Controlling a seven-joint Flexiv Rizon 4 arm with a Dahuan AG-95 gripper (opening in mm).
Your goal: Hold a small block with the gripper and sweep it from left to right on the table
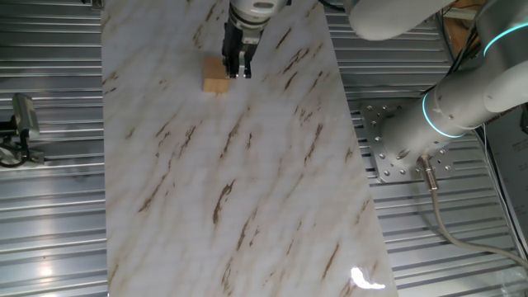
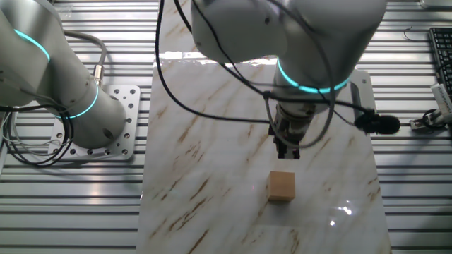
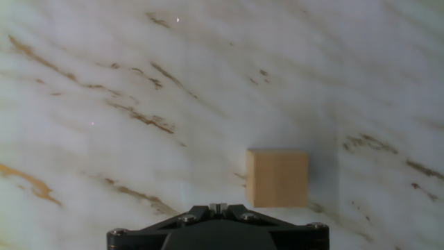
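Observation:
The small block (image 1: 216,75) is a light tan wooden cube lying on the white marble table (image 1: 247,190), free of the fingers. It also shows in the other fixed view (image 2: 282,186) and in the hand view (image 3: 277,178). The black gripper (image 1: 240,73) hangs over the table just beside the block, apart from it. In the other fixed view the gripper (image 2: 288,152) is a little behind the block. In the hand view the gripper (image 3: 218,206) has its fingers pressed together with nothing between them, and the block lies to the right of them.
Corrugated grey metal flooring (image 1: 49,206) surrounds the table. The arm's base and mounting plate (image 1: 396,148) stand at the table's side. A small device (image 1: 21,124) sits on the floor at the other side. A microphone-like black object (image 2: 378,124) hangs from the arm's cables near the table's edge.

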